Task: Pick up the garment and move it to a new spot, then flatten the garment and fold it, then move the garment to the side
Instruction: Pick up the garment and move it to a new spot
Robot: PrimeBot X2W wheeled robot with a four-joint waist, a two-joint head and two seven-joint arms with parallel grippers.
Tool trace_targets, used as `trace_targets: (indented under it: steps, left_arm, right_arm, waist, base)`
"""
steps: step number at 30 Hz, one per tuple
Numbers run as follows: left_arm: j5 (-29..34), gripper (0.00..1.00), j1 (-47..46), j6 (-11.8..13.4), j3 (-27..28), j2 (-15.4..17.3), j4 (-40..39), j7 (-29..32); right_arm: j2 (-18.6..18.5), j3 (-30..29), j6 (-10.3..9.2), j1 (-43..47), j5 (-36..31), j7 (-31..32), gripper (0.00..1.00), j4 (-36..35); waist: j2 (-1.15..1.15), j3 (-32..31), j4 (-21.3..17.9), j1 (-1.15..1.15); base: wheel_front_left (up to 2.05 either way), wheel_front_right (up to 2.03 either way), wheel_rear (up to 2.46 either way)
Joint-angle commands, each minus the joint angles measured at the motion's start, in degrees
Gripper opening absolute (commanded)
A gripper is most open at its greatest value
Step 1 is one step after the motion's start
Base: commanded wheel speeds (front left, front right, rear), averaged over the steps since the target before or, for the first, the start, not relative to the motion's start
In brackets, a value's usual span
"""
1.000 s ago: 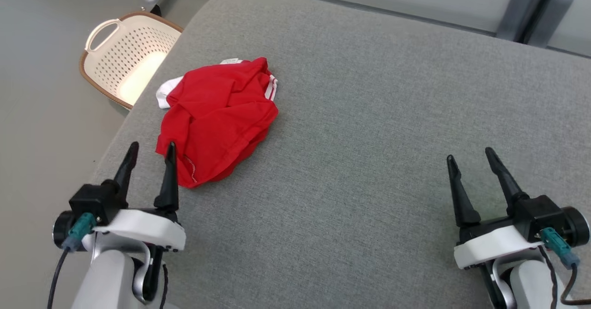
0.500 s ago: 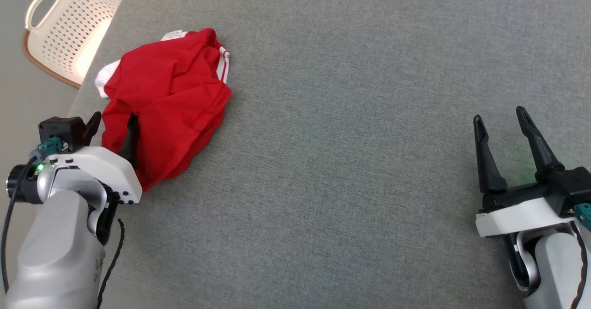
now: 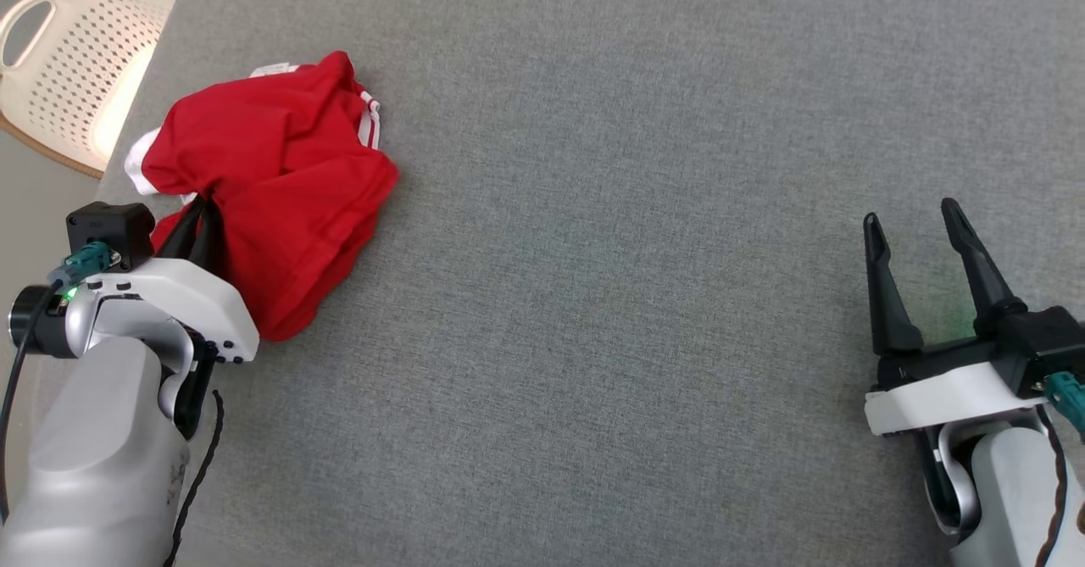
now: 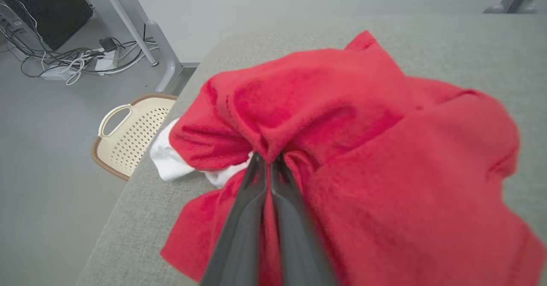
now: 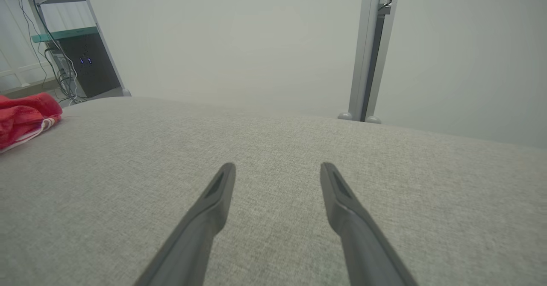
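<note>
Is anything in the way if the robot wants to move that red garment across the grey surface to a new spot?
Nothing visible is. The left gripper is shut on the red garment, and the grey surface toward the open right gripper shows no other object. The basket sits off the surface's edge, beyond the garment.

Grey forearms point(image 3: 93, 465), white wrist shells point(image 3: 195, 300), teal plugs point(image 3: 83, 260), black claw fingers point(image 3: 881, 296).

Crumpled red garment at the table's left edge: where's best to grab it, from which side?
Grip the garment by the bunched ridge on its near-left side, low from the robot's side: cloth stands up in a pinchable fold. The left gripper is shut there.
</note>
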Motion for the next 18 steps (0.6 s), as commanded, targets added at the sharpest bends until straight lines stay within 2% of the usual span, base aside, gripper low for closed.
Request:
trace_targets:
  steps: [1, 6, 7, 9, 10, 13, 18]
  left_arm:
    - [-0.55, 0.0, -0.04, -0.15, -0.46, 0.59, -0.72, -0.56]
    - [-4.56, 0.0, 0.06, -0.1, -2.06, 1.47, -6.78, -2.9]
    - [-4.19, 0.0, -0.69, 0.51, -1.15, 2.23, -10.21, -3.78]
    - [-3.81, 0.0, -0.76, 0.87, -1.04, 2.21, -12.01, -4.08]
    - [-3.54, 0.0, -0.9, 1.38, -0.58, 1.83, -16.13, -4.34]
    - [-3.19, 0.0, -0.6, 1.91, -0.5, 1.84, -22.13, -4.5]
    - [-3.31, 0.0, 0.4, 4.63, -0.22, 1.44, -32.31, -2.45]
  right_arm:
    - [0.11, -0.11, -0.02, 0.26, -0.1, -0.45, 1.0, 0.38]
    - [1.49, 0.11, -0.02, 0.59, 0.24, -0.72, 1.0, 1.84]
    - [2.05, 0.26, -0.02, 0.62, 0.41, -0.88, 1.0, 2.41]
    - [2.4, 0.32, -0.02, 0.62, 0.58, -0.96, 1.0, 2.67]
    - [2.96, 0.38, -0.02, 0.56, 0.8, -1.01, 1.0, 3.24]
    - [3.83, 0.56, -0.02, 0.36, 1.12, -1.05, 1.0, 3.52]
    - [4.61, 1.21, -0.02, -0.33, 1.44, -1.07, 1.0, 3.6]
  waist:
    - [0.0, -0.97, -0.13, 0.0]
    - [0.0, -4.42, -0.34, 0.0]
    - [0.0, -5.85, -0.59, 0.0]
    - [0.0, -6.56, -0.8, 0.0]
    - [0.0, -7.78, -1.31, 0.0]
    - [0.0, -9.48, -2.41, 0.0]
    - [0.0, -11.62, -5.24, 0.0]
  base:
    - [0.0, 0.0, 0.0]
    - [0.0, 0.0, 0.0]
    - [0.0, 0.0, 0.0]
    - [0.0, 0.0, 0.0]
    - [0.0, 0.0, 0.0]
    - [0.0, 0.0, 0.0]
    - [0.0, 0.0, 0.0]
